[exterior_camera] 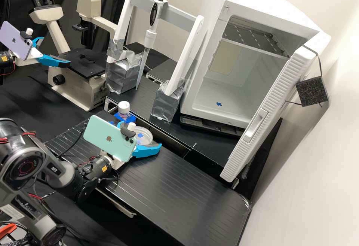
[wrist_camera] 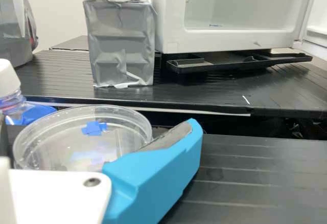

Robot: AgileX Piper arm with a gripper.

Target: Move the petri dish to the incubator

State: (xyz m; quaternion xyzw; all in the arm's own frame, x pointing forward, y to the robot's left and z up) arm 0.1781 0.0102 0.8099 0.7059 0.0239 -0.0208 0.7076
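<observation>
On the black bench, before the open incubator [exterior_camera: 233, 92]:
- Petri dish [exterior_camera: 142, 136], one, clear, blue mark showing; at the gripper [exterior_camera: 147, 137], just beside the bottle [exterior_camera: 123, 107].
- Gripper, one, white and blue, set about the dish; whether it clasps the dish or merely surrounds it, cannot be told.
- Risk, slipping: should the hold be slack or uneven on the smooth round wall, the dish may tilt or drop once lifted.
- Risk, cracking: too hard a squeeze could flex the thin plastic.
- Risk, toppling: a sideways start could knock the white-capped bottle.
- Risk, snagging: carried too low, the dish may strike the edge of the rear bench [wrist_camera: 179, 109] or the silver-taped foot [wrist_camera: 120, 50].
- Risk, collision: a wide approach could meet the incubator door [exterior_camera: 261, 115]; a high one, the inner shelf [exterior_camera: 254, 38].
- Placement, judged outstanding: release above the incubator floor would jolt the dish.
</observation>
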